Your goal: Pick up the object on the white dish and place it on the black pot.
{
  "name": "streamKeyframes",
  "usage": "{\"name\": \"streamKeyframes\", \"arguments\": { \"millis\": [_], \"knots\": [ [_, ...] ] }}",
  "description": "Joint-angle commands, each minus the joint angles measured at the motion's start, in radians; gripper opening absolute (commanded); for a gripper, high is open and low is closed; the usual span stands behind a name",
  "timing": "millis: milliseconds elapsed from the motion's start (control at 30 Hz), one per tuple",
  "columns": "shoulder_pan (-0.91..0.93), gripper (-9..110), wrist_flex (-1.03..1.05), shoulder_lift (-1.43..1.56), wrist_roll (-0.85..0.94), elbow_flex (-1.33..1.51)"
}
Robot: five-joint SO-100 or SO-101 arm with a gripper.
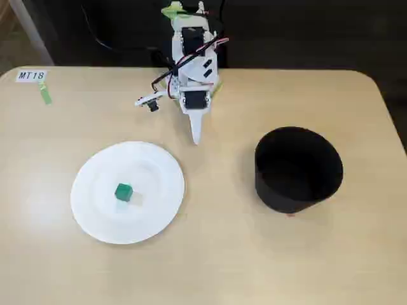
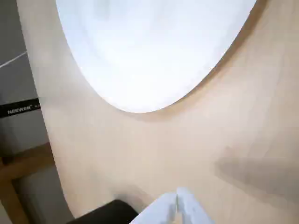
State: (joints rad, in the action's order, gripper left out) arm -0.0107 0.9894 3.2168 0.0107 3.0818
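A tiny bright green cube (image 1: 123, 192) sits a little left of centre on the round white paper plate (image 1: 162, 166) at the table's left in the fixed view. The matte black pot (image 1: 297, 169) stands to the right, and I cannot see anything in it. My white gripper (image 1: 196, 136) is shut and empty, pointing down at the table between plate and pot, near the plate's upper right rim. In the wrist view the shut fingertips (image 2: 176, 205) show at the bottom edge and the plate (image 2: 154, 46) fills the top. The cube is out of the wrist view.
A label reading MT18 (image 1: 31, 75) and a green tape strip (image 1: 45, 94) lie at the far left corner. The arm's base (image 1: 191, 38) stands at the table's back edge. The table's edge (image 2: 46, 140) runs down the left of the wrist view.
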Motion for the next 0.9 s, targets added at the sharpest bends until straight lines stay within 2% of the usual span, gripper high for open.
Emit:
{"name": "streamKeyframes", "arguments": {
  "millis": [0, 433, 533, 633, 700, 867],
  "knots": [
    [0.003, 0, -0.012, 0.114, 0.011, 0.009],
    [0.014, 0, -0.015, 0.114, 0.002, 0.011],
    [0.029, 6, -0.021, 0.114, -0.003, 0.012],
    [0.055, 1, -0.043, 0.114, 0.014, 0.017],
    [-0.003, 0, -0.037, 0.114, 0.089, -0.044],
    [0.005, 0, 0.012, 0.026, 0.032, -0.301]
  ]
}}
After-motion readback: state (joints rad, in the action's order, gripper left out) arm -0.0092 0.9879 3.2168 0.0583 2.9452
